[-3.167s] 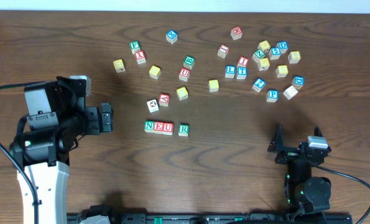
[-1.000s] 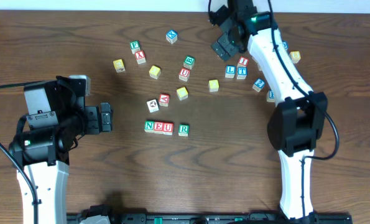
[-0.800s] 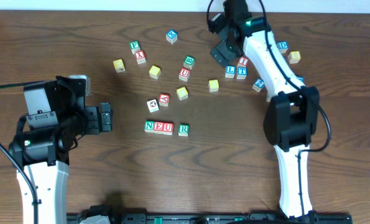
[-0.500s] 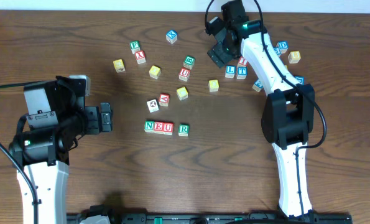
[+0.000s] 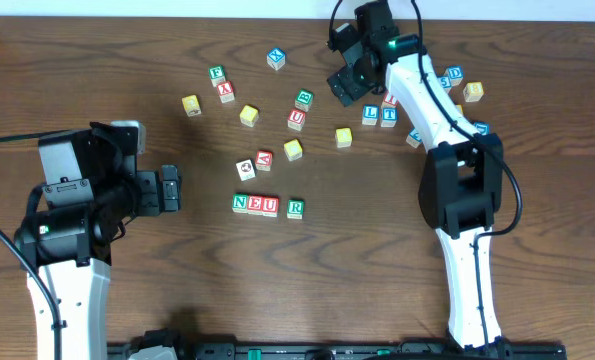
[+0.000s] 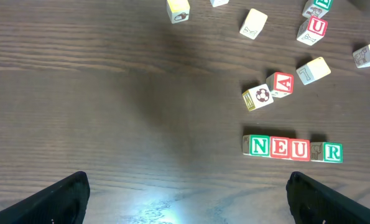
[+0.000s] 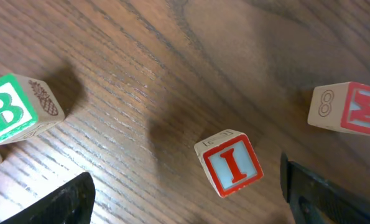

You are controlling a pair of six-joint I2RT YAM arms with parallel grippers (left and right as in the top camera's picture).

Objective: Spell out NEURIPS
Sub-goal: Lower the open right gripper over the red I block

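Observation:
Near the table's middle, cubes N (image 5: 240, 203), E (image 5: 255, 204), U (image 5: 270, 205) and R (image 5: 295, 208) lie in a row, with a small gap before R. The left wrist view shows the same row (image 6: 290, 149) ahead and to the right of my left gripper (image 6: 188, 214), which is open and empty. My right gripper (image 5: 349, 82) reaches over the far cubes. In its wrist view it (image 7: 191, 208) stands open over the wood. The I cube (image 7: 231, 163), a red letter on pale blue, lies between the fingers' line and nearer the right finger (image 7: 328, 193), untouched.
A green B cube (image 7: 13, 111) sits left of the I cube and a red M cube (image 7: 349, 109) right of it. Loose cubes lie scattered across the far table (image 5: 157, 40), among them a spare U (image 5: 296, 118), L (image 5: 370, 113) and T (image 5: 388, 115). The right arm covers several.
My right gripper has shifted a little left and nearer over the far cubes. The left arm and the N E U R row have not moved.

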